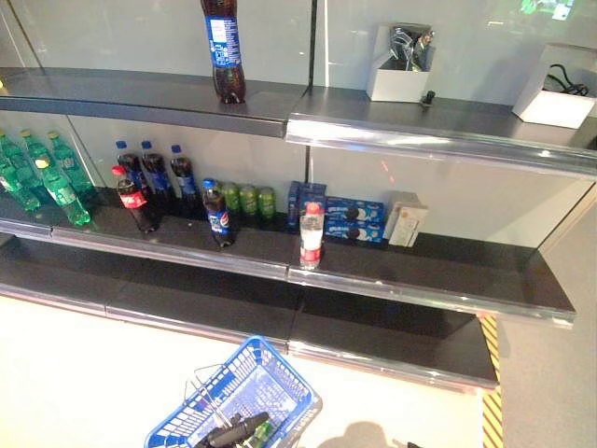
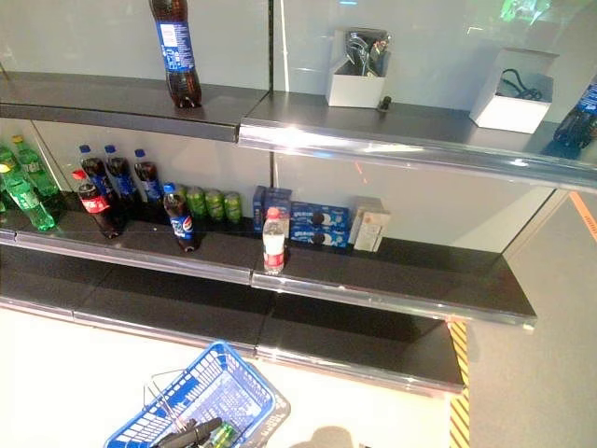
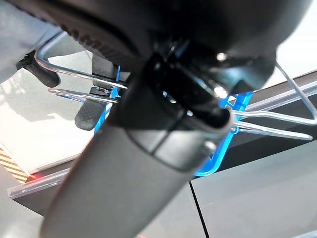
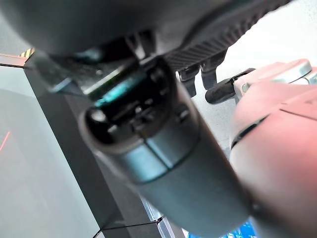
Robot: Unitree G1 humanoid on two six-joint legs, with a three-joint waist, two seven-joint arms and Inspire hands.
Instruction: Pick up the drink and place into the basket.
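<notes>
Drink (image 1: 312, 235) upright on shelf (image 1: 429, 276), far ahead of left hand (image 1: 233, 431) | basket (image 1: 280, 378) below | fingers: can't tell

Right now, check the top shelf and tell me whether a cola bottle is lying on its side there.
No: the cola bottle on the top shelf stands upright, cap up, near the shelf's joint.

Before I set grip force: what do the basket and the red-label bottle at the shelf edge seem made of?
Basket: blue plastic lattice, apparently, with thin bare-metal wire handles. Bottle: likely clear glossy plastic; see-through body, white cap.
</notes>
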